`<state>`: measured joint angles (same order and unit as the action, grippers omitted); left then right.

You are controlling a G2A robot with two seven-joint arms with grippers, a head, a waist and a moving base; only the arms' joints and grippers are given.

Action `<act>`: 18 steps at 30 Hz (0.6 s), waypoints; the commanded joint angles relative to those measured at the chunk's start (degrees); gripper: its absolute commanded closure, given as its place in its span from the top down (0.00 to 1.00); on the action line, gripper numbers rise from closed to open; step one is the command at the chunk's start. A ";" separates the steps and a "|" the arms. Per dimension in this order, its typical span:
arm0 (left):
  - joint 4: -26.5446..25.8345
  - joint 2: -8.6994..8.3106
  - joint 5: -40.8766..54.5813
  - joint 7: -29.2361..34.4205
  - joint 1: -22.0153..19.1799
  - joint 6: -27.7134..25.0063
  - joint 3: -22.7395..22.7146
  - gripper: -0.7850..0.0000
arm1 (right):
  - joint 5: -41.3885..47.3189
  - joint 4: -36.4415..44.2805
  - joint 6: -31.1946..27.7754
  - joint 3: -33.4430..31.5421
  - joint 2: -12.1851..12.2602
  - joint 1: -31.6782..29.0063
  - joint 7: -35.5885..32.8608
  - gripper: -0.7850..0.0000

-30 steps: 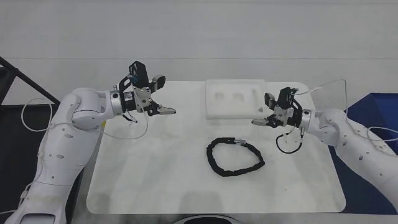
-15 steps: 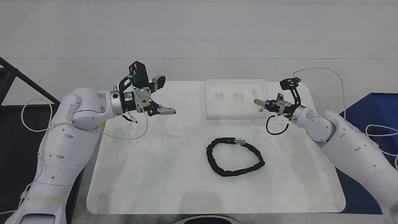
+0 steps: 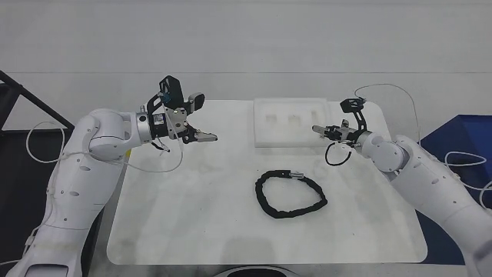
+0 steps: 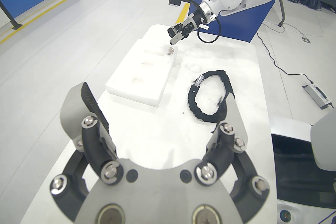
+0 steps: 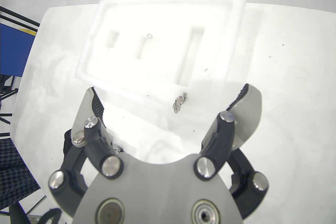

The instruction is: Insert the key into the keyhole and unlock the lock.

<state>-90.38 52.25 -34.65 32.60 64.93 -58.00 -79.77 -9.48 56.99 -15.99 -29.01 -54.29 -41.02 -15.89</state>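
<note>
Right gripper (image 3: 315,129) has come down, right of the middle in the top view, fingers spread above the small silver key (image 5: 178,104) on the white foam tray's (image 5: 162,4) edge, ready to grab; left gripper (image 4: 157,96) gapes too.

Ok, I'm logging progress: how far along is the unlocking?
Nothing is done yet. The key sits ungrasped at a corner of the tray; the right tool hovers open over it. The left tool is open, empty. Remaining: grasp the key, insert it in the lock, turn.
</note>
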 commanded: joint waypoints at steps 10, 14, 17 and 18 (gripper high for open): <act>0.00 0.00 0.00 0.00 0.00 0.00 0.00 1.00 | -0.08 0.26 1.16 -0.17 -0.06 -0.38 -0.70 1.00; 0.00 0.00 0.00 0.00 0.00 0.00 0.00 1.00 | -0.52 1.78 5.74 -0.84 -0.39 1.01 -8.53 1.00; 0.00 0.00 0.00 0.00 0.00 0.00 0.00 1.00 | -0.05 2.66 8.01 -1.37 -0.72 2.14 -14.41 1.00; 0.00 0.00 0.00 0.00 0.00 0.00 0.00 1.00 | 0.36 2.74 8.24 -1.58 -0.81 2.28 -15.96 1.00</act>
<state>-90.38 52.25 -34.65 32.60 64.93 -58.00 -79.77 -9.49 59.66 -7.86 -30.41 -55.04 -38.86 -30.52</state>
